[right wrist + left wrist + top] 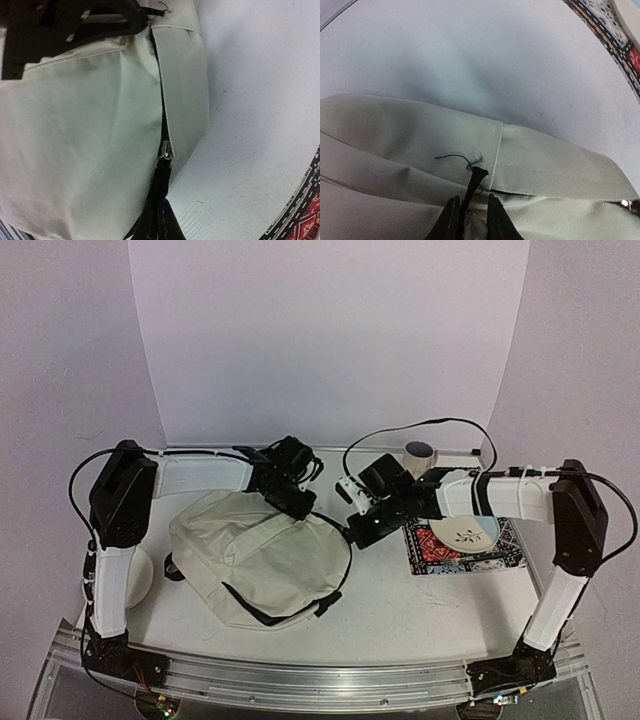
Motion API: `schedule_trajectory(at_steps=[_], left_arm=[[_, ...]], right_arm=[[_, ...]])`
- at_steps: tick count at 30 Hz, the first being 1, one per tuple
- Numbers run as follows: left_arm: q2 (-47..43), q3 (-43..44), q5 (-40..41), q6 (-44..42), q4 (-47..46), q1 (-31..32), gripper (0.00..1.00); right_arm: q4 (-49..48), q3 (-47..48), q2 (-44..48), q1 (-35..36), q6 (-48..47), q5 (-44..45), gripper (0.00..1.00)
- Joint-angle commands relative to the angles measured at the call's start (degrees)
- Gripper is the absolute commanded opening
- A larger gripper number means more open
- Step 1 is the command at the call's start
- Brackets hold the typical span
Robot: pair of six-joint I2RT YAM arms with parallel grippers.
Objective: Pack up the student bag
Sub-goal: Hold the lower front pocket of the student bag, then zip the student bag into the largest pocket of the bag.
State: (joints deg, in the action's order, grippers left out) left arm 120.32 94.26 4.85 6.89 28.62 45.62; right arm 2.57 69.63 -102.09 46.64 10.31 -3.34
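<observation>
The student bag (262, 558), a large cream fabric backpack with black zipper lines, lies left of centre on the table. My left gripper (296, 503) is at its far top edge. In the left wrist view the gripper (472, 216) has its jaws drawn close on a black zipper tail (475, 181) and a fold of the bag's cloth (555, 165). My right gripper (353, 531) is at the bag's right edge. In the right wrist view this gripper (162, 212) is shut on the black zipper pull (162, 185) below the silver slider (166, 152).
A patterned red-blue mat (500, 558) lies right of the bag with a pale plate (463, 532) on it. A small round container (419, 454) stands at the back wall. A white round object (143, 575) sits behind the left arm.
</observation>
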Motion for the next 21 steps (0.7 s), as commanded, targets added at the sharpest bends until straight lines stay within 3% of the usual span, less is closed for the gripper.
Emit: schedule_trajectory(at_steps=[1, 14, 21], left_arm=[[2.95, 7.12, 3.68, 1.74, -0.31, -2.04, 0.01], [12.16, 25.83, 4.79, 8.07, 0.32, -8.13, 0.0], [12.29, 26.42, 1.38, 9.67, 0.11, -8.27, 0.04]], right_arm=[[3.71, -3.52, 5.58, 2.69, 2.79, -2.85, 0.0], [4.48, -11.31, 11.47, 13.73, 14.57, -6.62, 0.0], [1.38, -9.13, 7.36, 19.54, 18.2, -8.83, 0.0]])
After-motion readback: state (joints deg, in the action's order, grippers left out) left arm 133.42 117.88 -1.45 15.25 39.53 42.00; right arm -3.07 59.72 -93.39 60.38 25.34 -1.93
